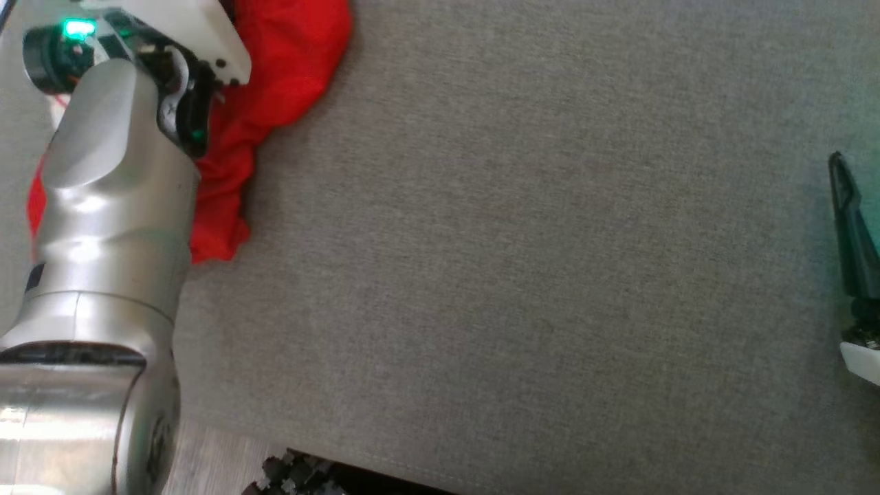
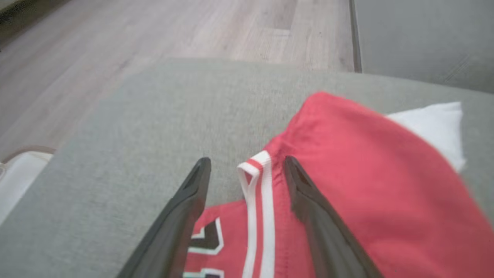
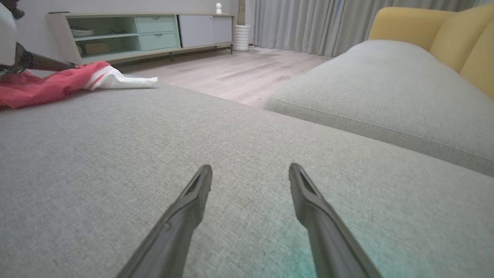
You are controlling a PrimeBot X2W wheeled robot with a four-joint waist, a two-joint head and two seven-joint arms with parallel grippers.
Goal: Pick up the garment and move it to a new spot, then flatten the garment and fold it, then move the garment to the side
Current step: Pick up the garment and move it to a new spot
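The garment [image 1: 289, 62] is a red jersey with white trim, lying crumpled at the far left of a grey sofa cushion [image 1: 522, 261]. My left arm [image 1: 110, 206] reaches over it and hides part of it. In the left wrist view my left gripper [image 2: 247, 162] is open and low over the garment [image 2: 366, 185]. Its fingers straddle a red-and-white trimmed edge [image 2: 256, 193], and a white part [image 2: 432, 127] lies beyond. My right gripper [image 3: 251, 169] is open over bare cushion, far from the garment [image 3: 50, 83]. One of its dark fingers [image 1: 852, 227] shows at the head view's right edge.
Wooden floor [image 2: 173, 31] lies past the cushion's far edge. A second grey cushion [image 3: 386, 88] and yellow upholstery [image 3: 455, 34] stand to the right. A low sideboard [image 3: 142, 33] and curtains [image 3: 301, 23] line the far wall. Something dark [image 1: 295, 474] sits below the cushion's near edge.
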